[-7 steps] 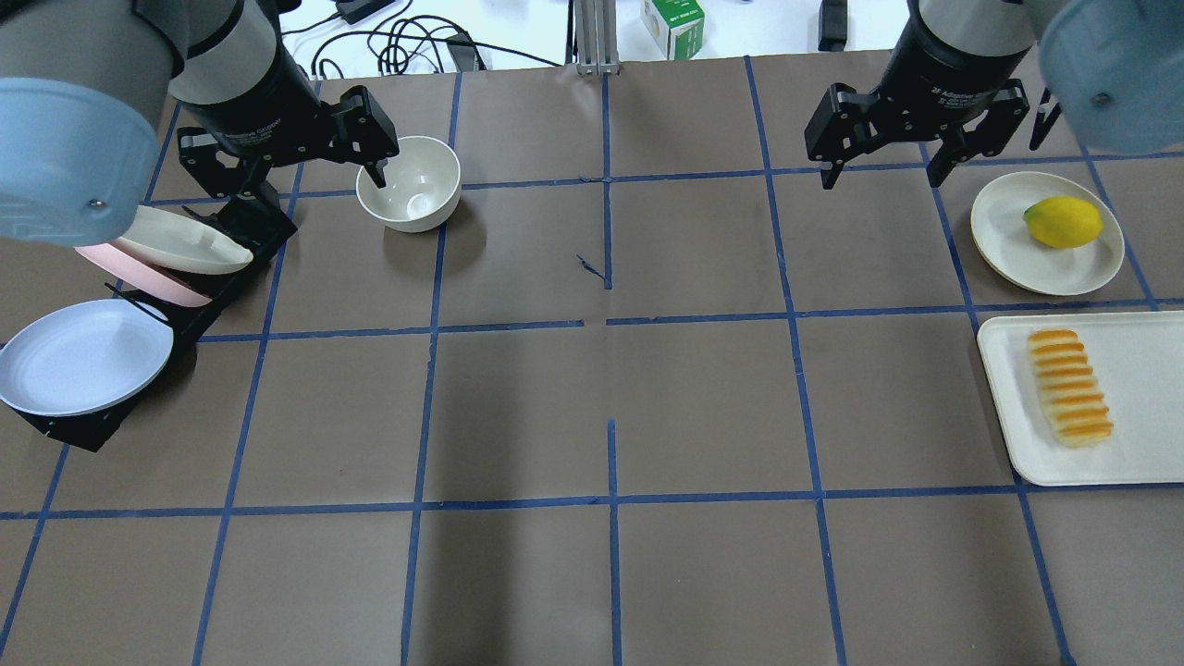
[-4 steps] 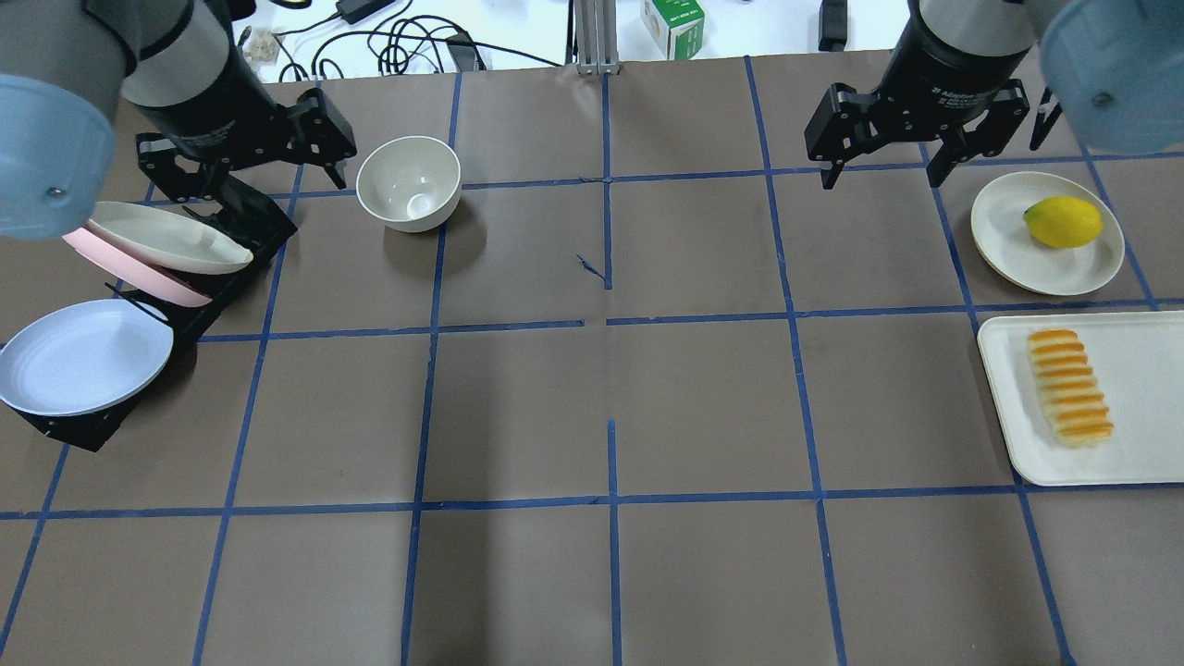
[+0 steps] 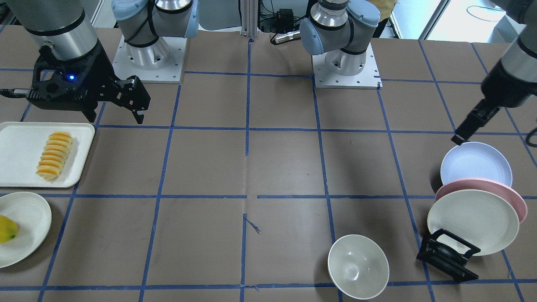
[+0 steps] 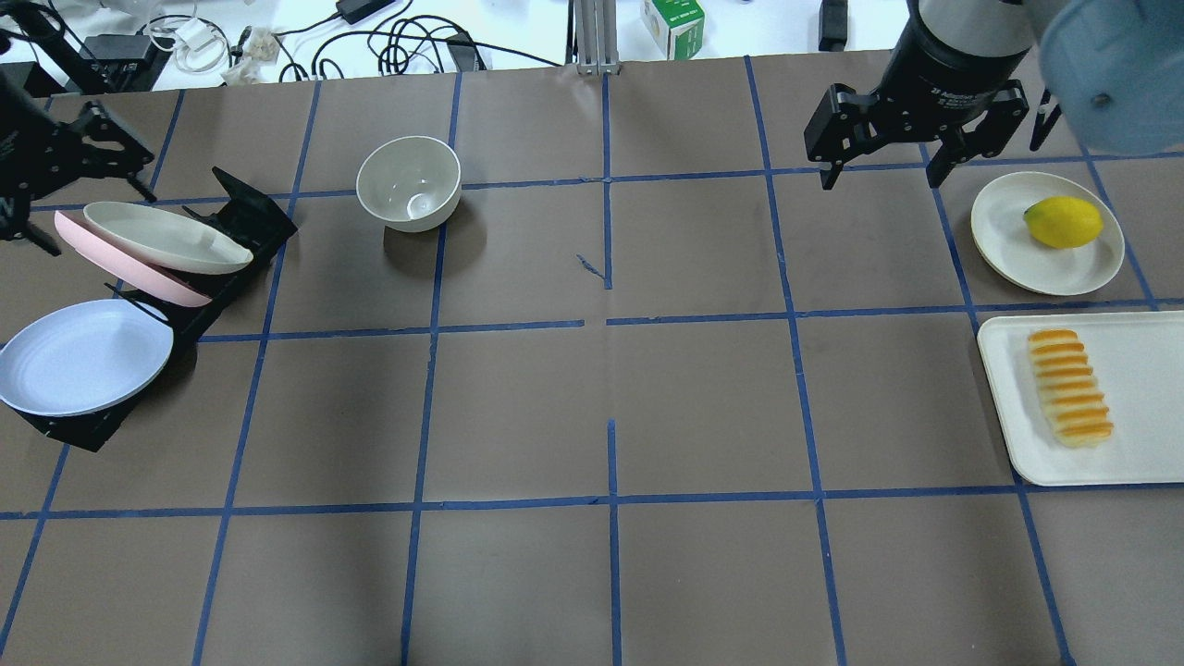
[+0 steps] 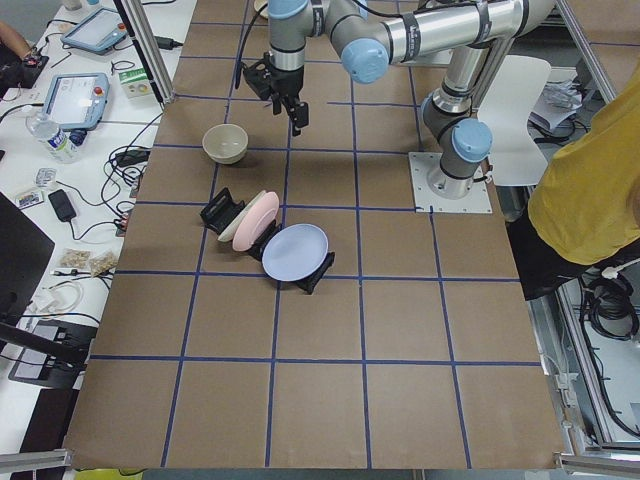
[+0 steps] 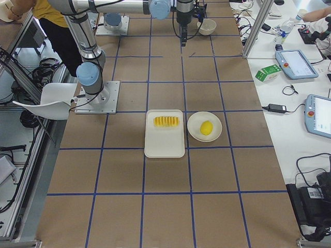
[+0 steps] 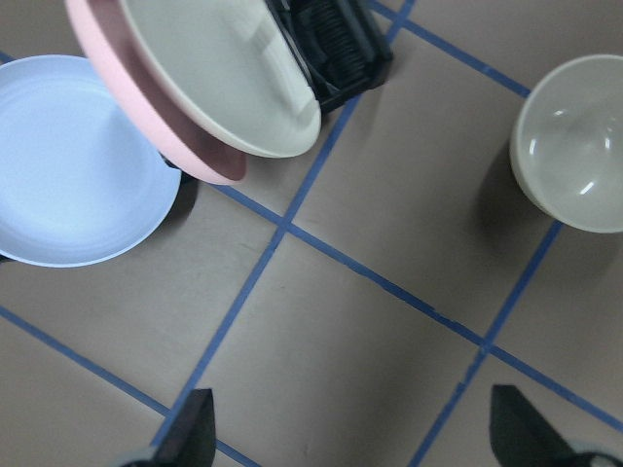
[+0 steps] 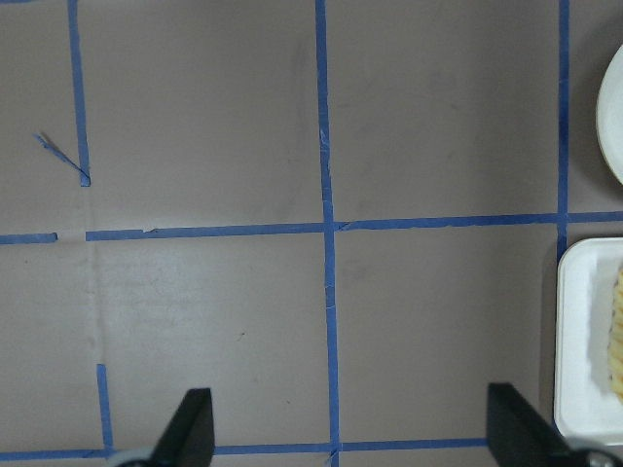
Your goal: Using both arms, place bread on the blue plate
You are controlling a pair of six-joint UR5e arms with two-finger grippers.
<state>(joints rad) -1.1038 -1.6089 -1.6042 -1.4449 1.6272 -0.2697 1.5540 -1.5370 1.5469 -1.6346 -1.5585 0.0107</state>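
The bread [image 4: 1068, 388] lies on a white tray [image 4: 1147, 444] at the table's right side; it also shows in the front view [image 3: 53, 155]. The blue plate [image 4: 83, 356] leans in a black rack [image 4: 245, 222] at the left edge, and shows in the front view [image 3: 476, 163] and the left wrist view [image 7: 68, 165]. My left gripper [image 4: 102, 222] is open and empty, over bare table, right of the rack's plates. My right gripper [image 4: 879, 176] is open and empty over bare table, left of the lemon plate and well clear of the bread.
A pink plate [image 4: 129, 273] and a cream plate [image 4: 166, 239] lean in the same rack behind the blue one. A cream bowl [image 4: 408, 182] stands right of the rack. A lemon [image 4: 1064, 222] sits on a cream plate [image 4: 1008, 245] behind the tray.
My left arm has swung left, from beside the bowl to over bare table right of the plate rack. The right arm, bread and plates have not moved.
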